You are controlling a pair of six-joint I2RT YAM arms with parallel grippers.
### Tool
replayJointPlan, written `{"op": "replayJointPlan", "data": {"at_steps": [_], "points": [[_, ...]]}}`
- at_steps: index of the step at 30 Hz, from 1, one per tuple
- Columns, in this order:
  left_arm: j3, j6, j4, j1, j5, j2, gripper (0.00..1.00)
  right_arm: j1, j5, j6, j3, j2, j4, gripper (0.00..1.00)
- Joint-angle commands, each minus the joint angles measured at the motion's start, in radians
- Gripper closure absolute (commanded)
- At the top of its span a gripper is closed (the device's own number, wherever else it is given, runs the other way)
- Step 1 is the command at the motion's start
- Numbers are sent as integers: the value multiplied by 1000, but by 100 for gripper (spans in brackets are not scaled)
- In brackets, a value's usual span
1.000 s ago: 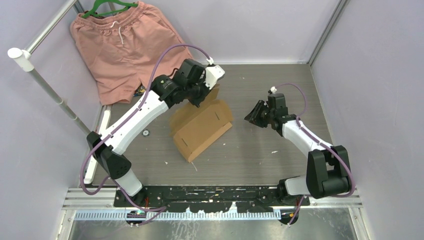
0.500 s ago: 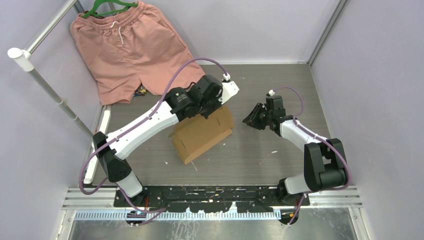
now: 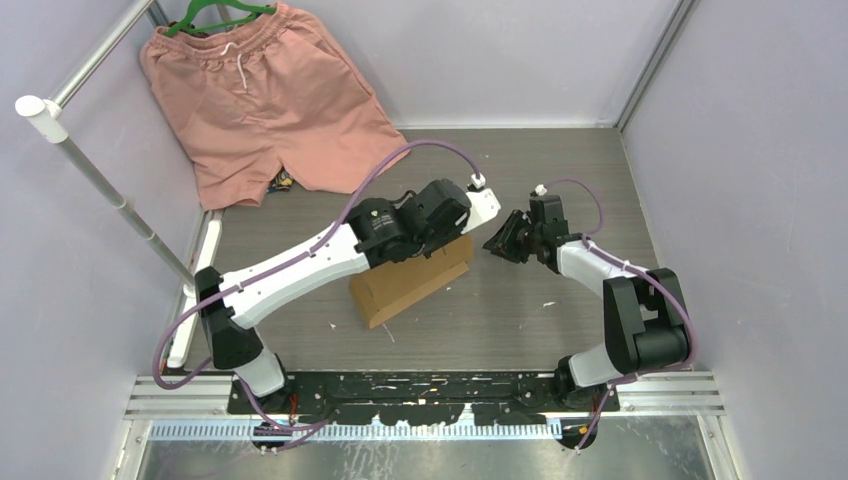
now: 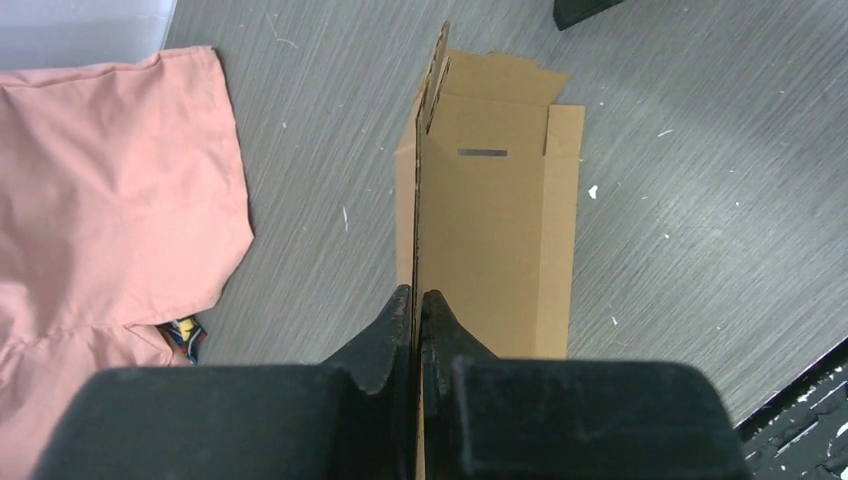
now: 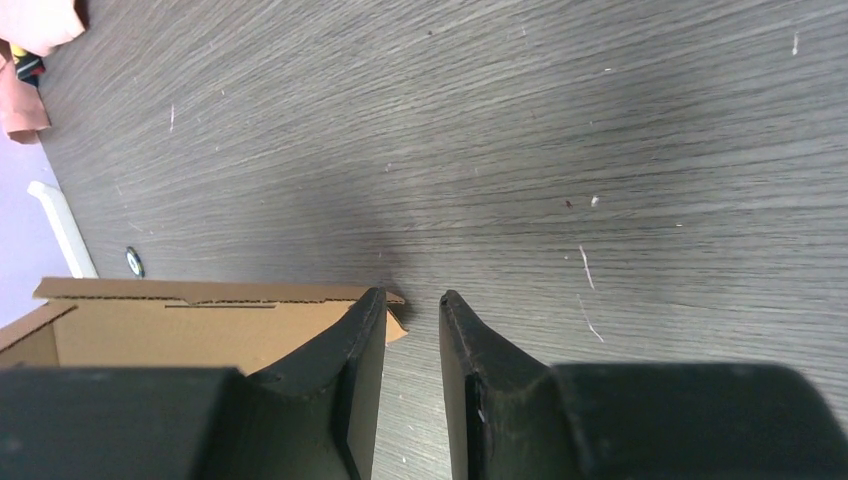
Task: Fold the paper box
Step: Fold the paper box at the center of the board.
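You have, nearest at 6 o'clock in the overhead view, the two arm bases on the table (image 3: 500, 310). The left arm (image 3: 290, 272) reaches toward 1 o'clock and the right arm (image 3: 640, 320) bends back toward 11. Next, at the table's middle: the paper box (image 3: 415, 280), brown cardboard and partly raised, lying with its long side running from 8 to 2 o'clock. One panel stands upright on edge, and a slot is cut in the flat face beside it. At the box's 1 o'clock end you have the left gripper (image 4: 415, 300), with its fingers pinched tight on the edge of that upright panel. Just beside the box's 2 o'clock corner is the right gripper (image 5: 412, 297), low over the table. Its fingers are parted by a narrow gap with bare tabletop showing between them. Its wrist view puts one finger (image 5: 355, 350) in front of the box's corner flap, though you cannot tell whether they touch. Farthest, at 11 o'clock: pink shorts (image 3: 260, 100) on a green hanger (image 3: 215, 12), spread against the back wall, with a white pole (image 3: 90, 170) slanting along the 9 o'clock side.
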Motion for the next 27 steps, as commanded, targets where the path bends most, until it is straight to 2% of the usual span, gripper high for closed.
{"op": "replayJointPlan", "data": {"at_steps": [1,19,27], "points": [[-8,-38,38,-51,-57,-5,96,-2,-4,8,-2,6,49,68],[-55,-135,36,-233,-145,58,98,-2,21,29,-17,41,133,67],[-58,-176,29,-257,-86,37,98,-3,19,42,-34,58,168,66]]}}
